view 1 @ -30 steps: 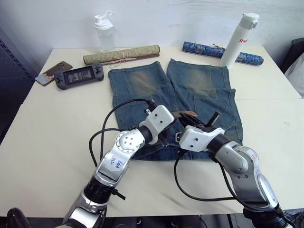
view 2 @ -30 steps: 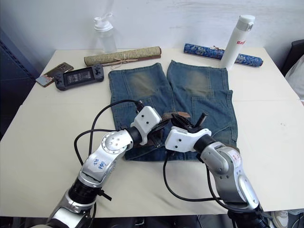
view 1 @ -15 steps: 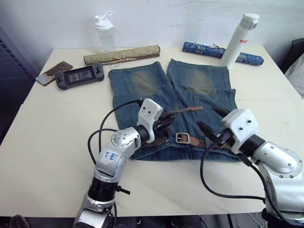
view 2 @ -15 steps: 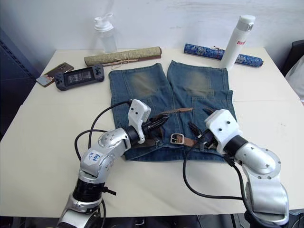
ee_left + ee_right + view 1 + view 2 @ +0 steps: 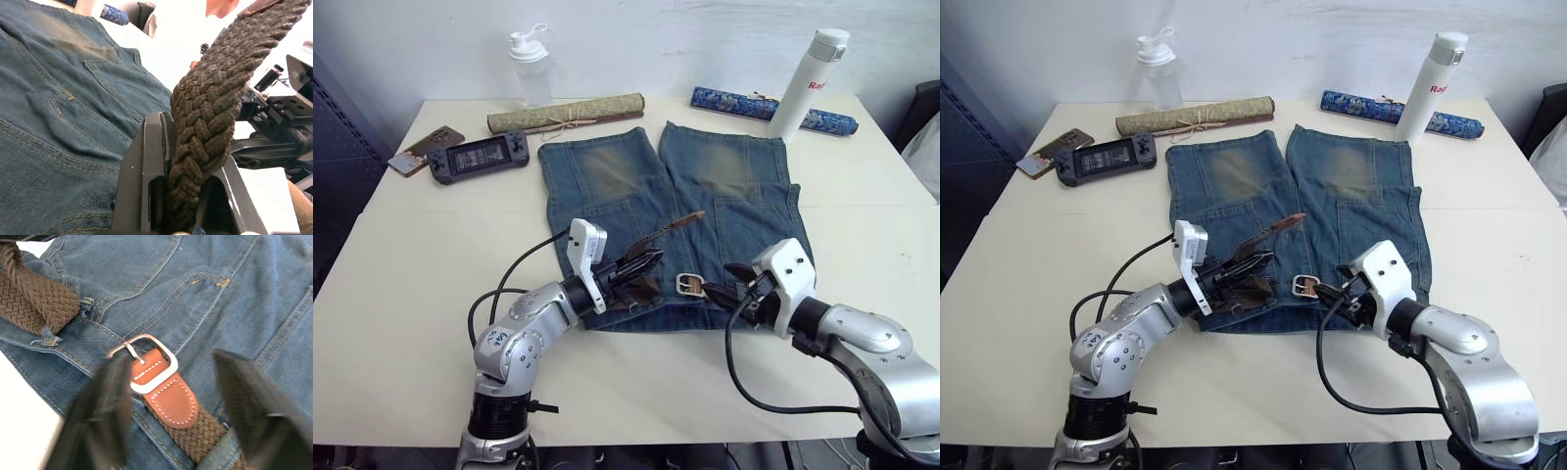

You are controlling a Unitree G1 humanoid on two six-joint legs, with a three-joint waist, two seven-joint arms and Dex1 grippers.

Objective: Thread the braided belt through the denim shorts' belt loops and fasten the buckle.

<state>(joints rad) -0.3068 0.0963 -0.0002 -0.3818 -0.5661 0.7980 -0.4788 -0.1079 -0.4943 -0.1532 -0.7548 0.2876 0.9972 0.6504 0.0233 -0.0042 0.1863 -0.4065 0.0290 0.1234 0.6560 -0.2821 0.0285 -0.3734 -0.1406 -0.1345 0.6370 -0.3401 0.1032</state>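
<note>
The denim shorts lie flat on the table, waistband nearest me. The braided belt runs along the waistband. My left gripper is shut on the belt left of centre, and the belt's tan-tipped free end sticks up and away over the shorts. The silver buckle on its tan leather tab rests on the waistband beside a belt loop. My right gripper is open just right of the buckle, one finger on each side of the tab and nothing held.
Along the table's far edge stand a clear shaker bottle, a tan rolled mat, a blue rolled mat and a white flask. A handheld game console and a phone lie far left.
My right gripper swung out to the right, then came back left toward the buckle. My left gripper moved left with the belt, whose free end now points up.
</note>
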